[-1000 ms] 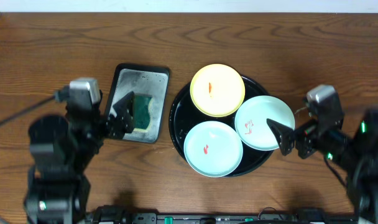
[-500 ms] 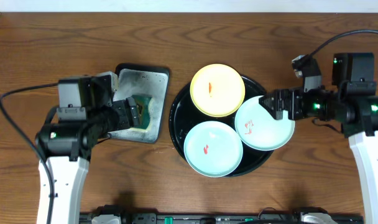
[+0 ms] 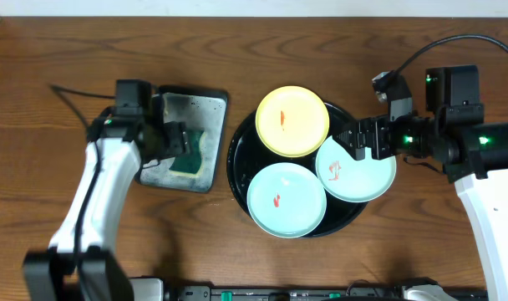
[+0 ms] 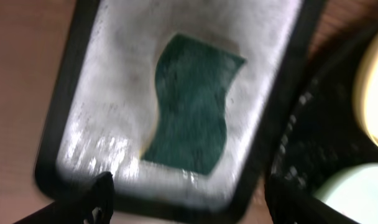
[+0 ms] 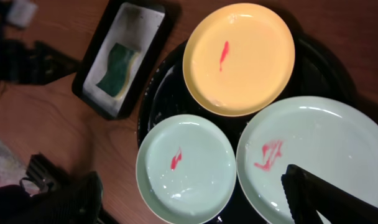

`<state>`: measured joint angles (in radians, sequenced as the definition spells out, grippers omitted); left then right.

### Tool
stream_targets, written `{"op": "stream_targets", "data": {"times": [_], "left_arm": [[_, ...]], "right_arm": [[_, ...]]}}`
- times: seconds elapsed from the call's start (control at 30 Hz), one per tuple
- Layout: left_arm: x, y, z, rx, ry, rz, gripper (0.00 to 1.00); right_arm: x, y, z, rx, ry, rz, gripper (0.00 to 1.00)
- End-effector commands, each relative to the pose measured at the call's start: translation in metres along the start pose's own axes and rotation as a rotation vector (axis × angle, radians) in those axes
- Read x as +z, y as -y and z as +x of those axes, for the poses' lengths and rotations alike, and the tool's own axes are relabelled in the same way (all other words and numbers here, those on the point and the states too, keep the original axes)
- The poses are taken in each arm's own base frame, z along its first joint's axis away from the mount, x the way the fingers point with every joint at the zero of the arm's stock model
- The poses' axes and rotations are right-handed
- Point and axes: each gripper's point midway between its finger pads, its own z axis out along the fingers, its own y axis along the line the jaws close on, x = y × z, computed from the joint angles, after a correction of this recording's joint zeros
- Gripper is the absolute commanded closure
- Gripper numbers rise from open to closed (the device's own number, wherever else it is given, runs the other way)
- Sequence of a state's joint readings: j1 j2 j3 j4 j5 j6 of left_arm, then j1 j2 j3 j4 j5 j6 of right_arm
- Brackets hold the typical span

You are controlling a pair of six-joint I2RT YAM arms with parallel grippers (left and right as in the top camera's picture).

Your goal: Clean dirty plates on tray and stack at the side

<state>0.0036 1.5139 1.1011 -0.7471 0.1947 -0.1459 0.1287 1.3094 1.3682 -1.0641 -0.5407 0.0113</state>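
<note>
Plates [image 3: 287,200] all sat on the black tray [image 3: 237,159], each with a red smear: near mint plate [image 5: 186,168] closest, right mint plate [image 3: 363,176] beside it, yellow plate [image 3: 292,121] at the back. Right gripper [image 3: 353,144] hung over the right mint plate's far-left edge, fingers spread wide. Left gripper [image 3: 180,142], spread wide too, hovered over the green sponge [image 4: 190,102] in the grey tray [image 3: 191,102]. A second earlier both grippers were higher up, over roughly the same spots.

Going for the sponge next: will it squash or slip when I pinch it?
Probably squashes: the sponge looks like a green scrub layer on yellow foam, so expect it to flex. Likely light for its size. The small tray glistens as if wet, so the sponge may be soggy and a bit slippery.
</note>
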Motion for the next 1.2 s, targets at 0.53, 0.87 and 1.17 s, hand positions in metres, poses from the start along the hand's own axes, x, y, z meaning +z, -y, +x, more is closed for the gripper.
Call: {"op": "stream_targets", "data": {"times": [0.53, 0.87, 1.17], "left_arm": [[0.113, -0.007, 0.013, 0.207, -0.138, -0.179, 0.69], [0.088, 0.003, -0.006, 0.169, -0.057, -0.158, 0.45], [0.038, 0.011, -0.014, 0.172, 0.029, -0.139, 0.36]], "right_arm": [[0.000, -0.008, -0.008, -0.031, 0.024, -0.003, 0.11], [0.000, -0.008, -0.008, -0.031, 0.024, -0.003, 0.12], [0.000, -0.008, -0.008, -0.031, 0.023, -0.003, 0.12]]}}
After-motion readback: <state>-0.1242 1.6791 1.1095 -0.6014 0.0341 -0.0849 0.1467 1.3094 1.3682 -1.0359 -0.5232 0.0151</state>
